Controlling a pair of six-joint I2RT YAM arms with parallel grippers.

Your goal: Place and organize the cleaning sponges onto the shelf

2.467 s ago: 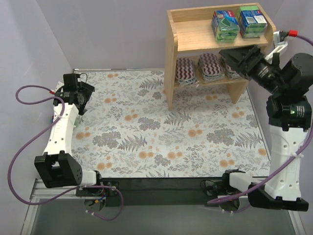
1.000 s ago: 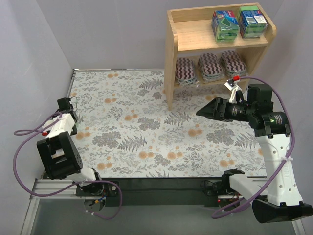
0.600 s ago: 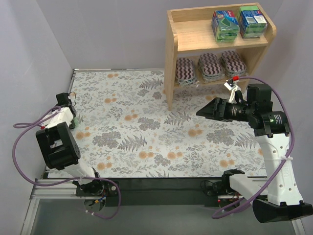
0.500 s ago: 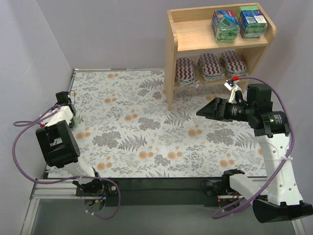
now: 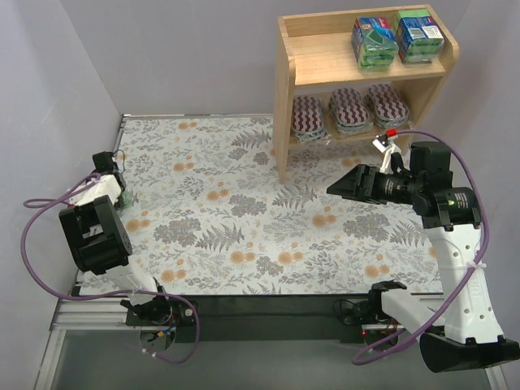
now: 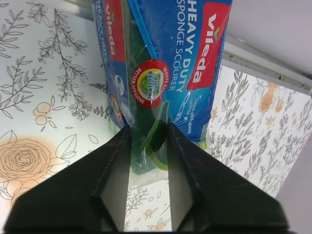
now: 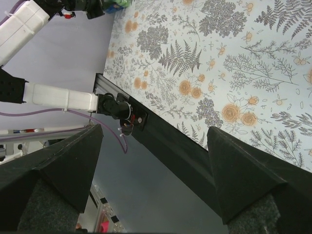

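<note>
In the left wrist view my left gripper (image 6: 148, 134) is shut on the near end of a green sponge pack (image 6: 161, 58) with a blue and red label, which lies on the floral table by the wall. From above, that gripper (image 5: 118, 185) is at the table's left edge, and only a sliver of the pack (image 5: 126, 199) shows beside it. The wooden shelf (image 5: 325, 57) stands at the back right. Two green packs (image 5: 374, 41) sit on its top tier and three striped oval pads (image 5: 349, 110) on the lower one. My right gripper (image 5: 341, 185) hangs open and empty in front of the shelf.
The grey wall runs close along the table's left side, right behind the held pack. The black front rail (image 7: 175, 146) with the arm bases borders the near edge. A purple cable (image 5: 36, 244) loops beside the left arm.
The left jaws have closed onto the sponge pack's end, and the left arm has shifted slightly. The right gripper drew back from the shelf's lower tier earlier and now holds nearly still.
</note>
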